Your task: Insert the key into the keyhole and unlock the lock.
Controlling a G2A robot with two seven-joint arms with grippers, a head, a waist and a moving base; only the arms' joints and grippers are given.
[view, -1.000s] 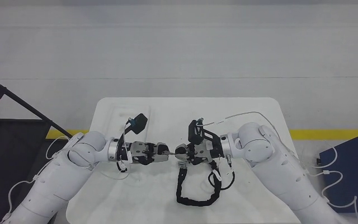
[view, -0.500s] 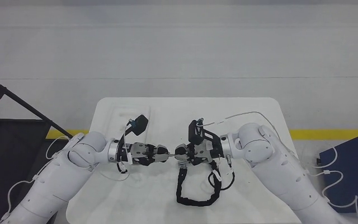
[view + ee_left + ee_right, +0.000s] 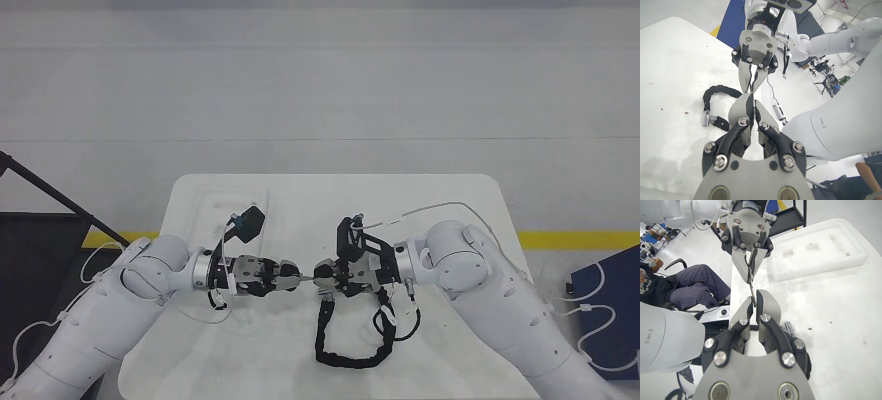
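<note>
Though in left tool (image 3: 754, 103), key (image 3: 752, 288) half-hidden.

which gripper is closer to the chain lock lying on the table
The right gripper: the chain lock lies just by it, toward the robot, while the left gripper is farther off to the side.

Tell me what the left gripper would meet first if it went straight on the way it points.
The right gripper, facing it tip to tip. The key that the left gripper holds reaches across to it, so the key would likely press in first.
</note>
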